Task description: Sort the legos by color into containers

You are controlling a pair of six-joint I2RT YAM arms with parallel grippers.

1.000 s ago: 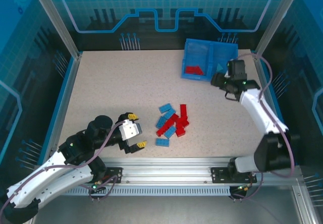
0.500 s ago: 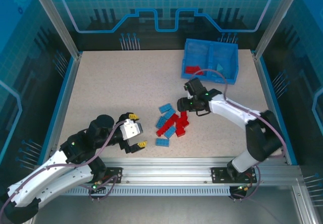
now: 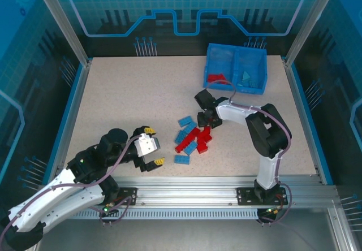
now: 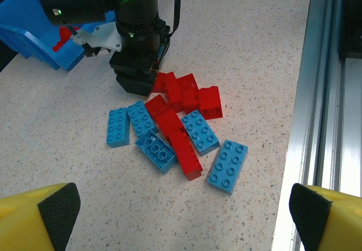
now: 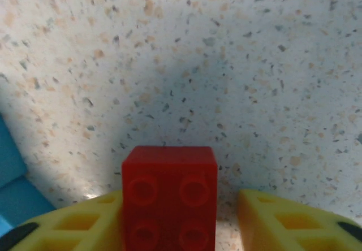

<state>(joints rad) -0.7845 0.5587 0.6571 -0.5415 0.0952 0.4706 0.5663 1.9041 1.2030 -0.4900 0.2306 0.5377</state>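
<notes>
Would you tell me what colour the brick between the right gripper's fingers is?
The brick is bright red, clearest in the right wrist view.

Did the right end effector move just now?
Yes. The right end effector left the blue bin and travelled left and nearer, onto the lego pile.

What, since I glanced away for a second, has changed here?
The right end effector swung from the bin nearer and leftward to the lego pile, now straddling a red lego, not yet clamped. The left end effector, pile and bin stayed put.
</notes>
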